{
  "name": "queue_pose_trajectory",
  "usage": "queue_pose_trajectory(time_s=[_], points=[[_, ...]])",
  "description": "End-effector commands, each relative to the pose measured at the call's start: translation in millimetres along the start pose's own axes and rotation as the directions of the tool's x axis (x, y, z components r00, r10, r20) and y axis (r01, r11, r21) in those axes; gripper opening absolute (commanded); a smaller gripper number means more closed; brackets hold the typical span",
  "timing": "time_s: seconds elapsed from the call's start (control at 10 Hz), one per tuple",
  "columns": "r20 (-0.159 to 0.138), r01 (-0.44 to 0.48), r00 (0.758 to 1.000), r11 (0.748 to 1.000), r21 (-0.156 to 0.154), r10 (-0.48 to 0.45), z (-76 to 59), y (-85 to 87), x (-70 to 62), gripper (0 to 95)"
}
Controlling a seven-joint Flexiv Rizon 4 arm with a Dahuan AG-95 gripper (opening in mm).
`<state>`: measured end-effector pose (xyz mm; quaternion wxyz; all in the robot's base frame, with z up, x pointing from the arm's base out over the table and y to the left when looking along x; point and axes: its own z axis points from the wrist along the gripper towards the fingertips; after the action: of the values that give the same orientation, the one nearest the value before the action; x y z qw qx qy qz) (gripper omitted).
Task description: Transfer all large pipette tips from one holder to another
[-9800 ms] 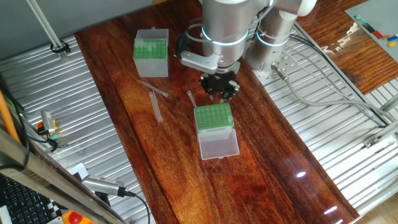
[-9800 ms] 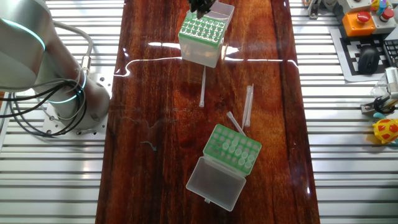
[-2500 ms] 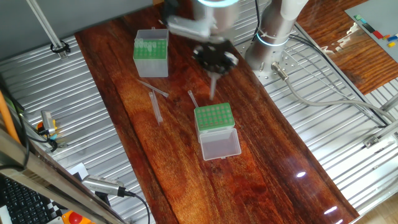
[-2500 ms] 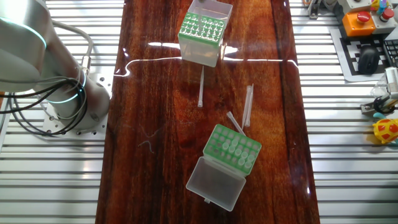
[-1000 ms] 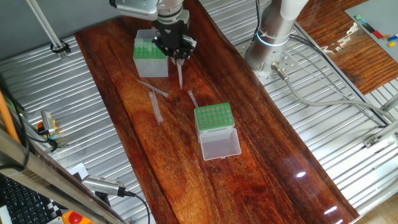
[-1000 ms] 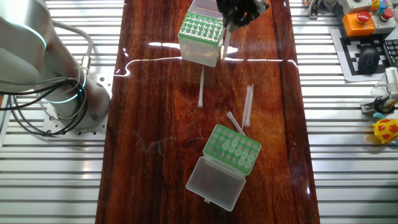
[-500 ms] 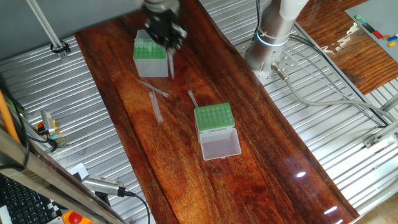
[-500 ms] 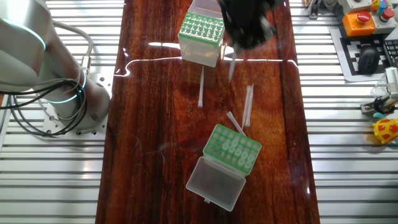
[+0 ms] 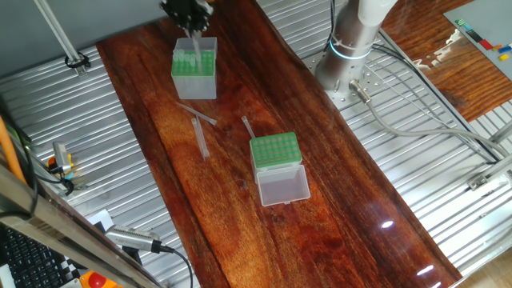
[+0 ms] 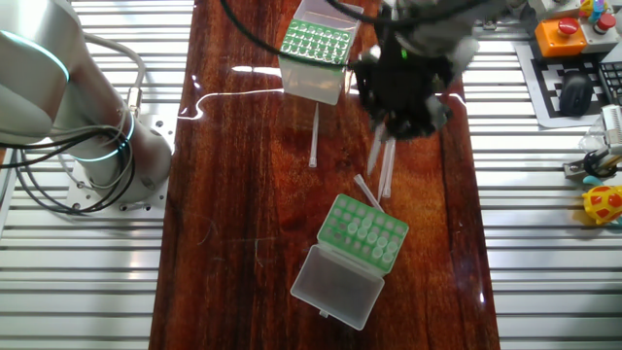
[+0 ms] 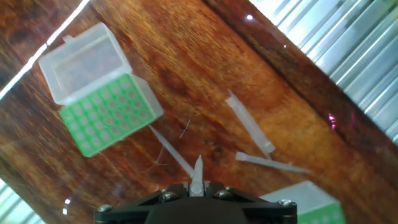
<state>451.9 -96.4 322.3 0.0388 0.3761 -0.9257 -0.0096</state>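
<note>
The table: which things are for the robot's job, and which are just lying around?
For the job: low green rack with clear lid; taller whitish box with green top; pale plastic pipette tips lying loose, plus the one tip held in the black gripper.
Just lying about: black keyboard; orange button box; yellow toy.

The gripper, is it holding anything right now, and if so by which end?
Yes. The gripper holds one pipette tip by its wide end, pinched between the fingers, with the narrow point sticking out ahead of them.
</note>
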Motion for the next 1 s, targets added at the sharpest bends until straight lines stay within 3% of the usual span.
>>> queue_pose_trajectory(time_s=[0.1,0.5,0.9,1.0], points=[[0.003,-0.174,0.985,0.985,0.009,0.174,-0.3,-0.7,0.7,0.0],[-0.011,-0.101,0.995,0.995,0.015,0.101,-1.0,-41.7,25.6,0.0],[-0.002,-0.143,0.990,0.989,0.025,0.143,1.2,-39.5,23.2,0.0],[0.024,-0.218,0.976,0.976,0.023,0.218,1.2,-39.5,23.2,0.0]])
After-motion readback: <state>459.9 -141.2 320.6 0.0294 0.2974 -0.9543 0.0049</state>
